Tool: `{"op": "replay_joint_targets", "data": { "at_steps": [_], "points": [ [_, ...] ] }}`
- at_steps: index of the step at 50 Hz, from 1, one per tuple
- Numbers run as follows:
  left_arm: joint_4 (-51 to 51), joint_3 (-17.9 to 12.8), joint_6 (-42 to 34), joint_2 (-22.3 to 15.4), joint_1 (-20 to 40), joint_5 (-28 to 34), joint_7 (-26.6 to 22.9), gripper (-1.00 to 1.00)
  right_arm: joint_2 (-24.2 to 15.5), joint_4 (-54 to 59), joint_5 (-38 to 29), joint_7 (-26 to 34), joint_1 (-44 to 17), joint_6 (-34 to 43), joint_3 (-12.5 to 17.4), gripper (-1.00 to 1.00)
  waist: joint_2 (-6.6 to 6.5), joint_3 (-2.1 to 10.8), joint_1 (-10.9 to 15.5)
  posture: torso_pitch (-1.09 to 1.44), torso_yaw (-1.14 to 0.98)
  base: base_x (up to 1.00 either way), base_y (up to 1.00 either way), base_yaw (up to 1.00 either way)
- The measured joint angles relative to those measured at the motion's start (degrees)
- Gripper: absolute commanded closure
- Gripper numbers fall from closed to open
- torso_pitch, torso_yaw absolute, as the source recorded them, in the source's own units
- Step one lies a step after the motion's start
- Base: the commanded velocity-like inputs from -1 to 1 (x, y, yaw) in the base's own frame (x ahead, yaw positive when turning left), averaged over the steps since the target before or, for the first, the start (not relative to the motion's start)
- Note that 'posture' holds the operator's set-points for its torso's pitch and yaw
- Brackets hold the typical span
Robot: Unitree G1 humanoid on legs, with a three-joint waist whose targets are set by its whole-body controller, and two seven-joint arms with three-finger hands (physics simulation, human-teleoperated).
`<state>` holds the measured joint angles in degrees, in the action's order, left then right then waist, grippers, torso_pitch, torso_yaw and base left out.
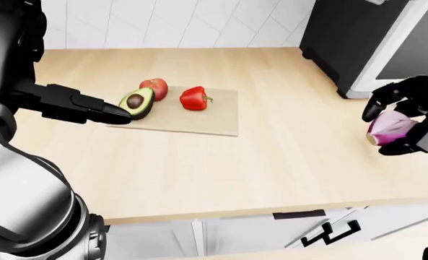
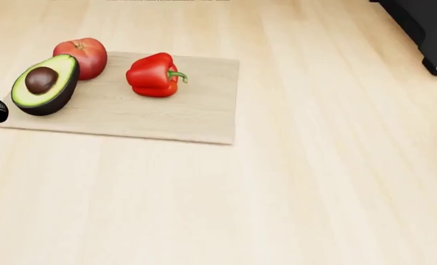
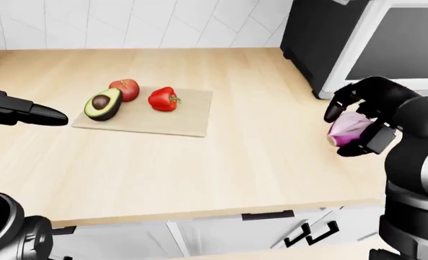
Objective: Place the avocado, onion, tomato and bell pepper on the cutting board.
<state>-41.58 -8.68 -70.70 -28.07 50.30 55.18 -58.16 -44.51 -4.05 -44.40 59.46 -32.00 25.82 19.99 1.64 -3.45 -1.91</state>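
Right-eye view: the right hand is seen at the right, its black fingers curled round the purple onion, which is held above the countertop's right end, well apart from the cutting board. The left hand is held out flat at the left, fingers stretched together into a point and gripping nothing, its tip just beside the board's left edge. On the board the halved avocado lies cut face up with its pit showing, touching the tomato behind it, and the red bell pepper rests near the middle. The surface is a pale wood countertop, backed by a white tiled wall; a black appliance stands at the upper right, and white cabinet fronts are seen below the counter edge
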Motion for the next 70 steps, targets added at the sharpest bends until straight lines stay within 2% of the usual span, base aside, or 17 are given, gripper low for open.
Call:
{"op": "replay_joint_targets", "data": {
  "at_steps": [6,11,16,21,29,41,51,56,63,70],
  "points": [
    [0.5,0.2,0.4,0.5,0.2,-0.9,1.0,-1.00,1.9,0.5,-2.5,3.1,-10.4,0.9,-5.7,0.83,-0.07,0.11,-0.1,0.00,-0.06,0.00,0.00,0.00],
    [0.9,0.3,0.9,1.0,-0.1,-1.7,2.4,-1.00,7.2,5.4,-5.3,3.7,-20.1,0.2,-10.6,0.84,-0.45,0.00,-0.3,0.00,-0.06,0.00,0.00,0.00],
    [-0.1,-0.2,0.4,0.0,-0.7,-2.2,2.1,-1.00,12.7,12.3,-6.9,1.7,-26.2,-1.9,-13.5,0.85,-0.97,-0.26,-0.3,0.00,-0.06,0.00,0.00,0.00],
    [-0.5,-0.2,-0.2,-0.2,-1.0,-2.1,2.3,-1.00,17.0,20.6,-7.5,-1.7,-31.4,-3.8,-15.0,0.86,-1.52,-0.44,-0.3,0.00,-0.06,0.00,0.00,0.00],
    [-0.5,0.5,-0.4,0.1,-1.1,-2.3,2.5,-1.00,23.8,39.4,-6.0,-12.0,-41.5,-9.0,-17.7,0.86,-2.22,-0.36,-0.6,0.00,-0.06,0.00,0.00,0.00],
    [-0.6,0.4,-0.7,-0.1,-1.1,-1.8,2.1,-1.00,31.5,56.7,-3.0,-21.8,-49.4,-13.2,-20.1,0.87,-2.68,-0.54,-0.9,0.00,-0.06,0.00,0.00,0.00],
    [-0.4,0.6,-0.1,0.4,-1.1,-1.8,2.3,-1.00,37.8,62.5,6.8,-29.3,-50.4,-10.0,-18.1,0.87,-2.85,-0.37,-1.0,0.00,-0.06,0.00,0.00,0.00],
    [-1.3,0.0,-0.4,-0.1,-1.9,-1.6,1.9,-1.00,38.9,63.4,11.1,-32.1,-48.6,-9.1,-19.3,0.86,-2.84,-0.36,-0.9,0.00,-0.06,0.00,0.00,0.00],
    [-1.7,-0.3,-0.5,0.1,-2.7,-1.4,2.0,-1.00,39.4,62.5,12.6,-33.5,-46.1,-8.3,-20.9,0.85,-2.88,-0.37,-0.8,0.00,-0.06,0.00,0.00,0.00],
    [-2.0,-0.2,-0.6,-0.3,-3.0,-1.7,1.8,-1.00,40.8,60.6,13.5,-34.6,-45.0,-7.1,-21.3,0.82,-2.91,-0.28,-0.7,0.00,-0.06,0.00,0.00,0.00]
  ]
}}
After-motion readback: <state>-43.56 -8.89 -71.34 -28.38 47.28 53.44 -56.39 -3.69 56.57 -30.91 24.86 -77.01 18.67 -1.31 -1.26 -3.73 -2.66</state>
